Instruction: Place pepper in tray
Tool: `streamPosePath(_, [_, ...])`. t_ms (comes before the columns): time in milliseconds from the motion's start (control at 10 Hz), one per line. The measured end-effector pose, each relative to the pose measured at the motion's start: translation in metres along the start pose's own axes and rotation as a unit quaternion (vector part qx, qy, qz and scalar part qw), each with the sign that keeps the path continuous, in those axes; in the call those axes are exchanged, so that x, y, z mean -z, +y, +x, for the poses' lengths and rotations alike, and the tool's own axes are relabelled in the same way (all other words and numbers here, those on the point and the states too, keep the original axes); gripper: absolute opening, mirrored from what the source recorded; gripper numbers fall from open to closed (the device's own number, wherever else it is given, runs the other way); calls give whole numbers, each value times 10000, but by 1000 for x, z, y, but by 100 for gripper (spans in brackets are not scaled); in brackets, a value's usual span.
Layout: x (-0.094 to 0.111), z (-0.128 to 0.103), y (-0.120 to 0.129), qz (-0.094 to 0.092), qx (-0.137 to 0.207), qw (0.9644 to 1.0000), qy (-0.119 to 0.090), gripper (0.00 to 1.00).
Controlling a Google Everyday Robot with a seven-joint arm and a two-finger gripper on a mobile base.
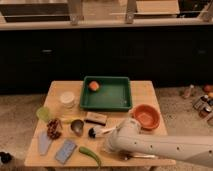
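Note:
The pepper, slender and dark green, lies on the wooden table near its front edge. The dark-green tray stands at the back middle of the table with an orange round item in its far left corner. My white arm reaches in from the lower right. Its gripper is low over the table, just right of the pepper's right end. I cannot tell whether it touches the pepper.
An orange-red bowl stands just beyond the arm. A brown bar, a black-and-white item, a dark halved fruit, a dark red cluster, a pale green cup, a white cup and two grey-blue packets lie left.

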Motion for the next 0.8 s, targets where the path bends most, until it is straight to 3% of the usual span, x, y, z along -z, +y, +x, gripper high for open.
streamPosePath(500, [12, -11, 21, 153, 224, 9996, -58, 77])
streamPosePath(800, [16, -15, 34, 177, 175, 9996, -120, 80])
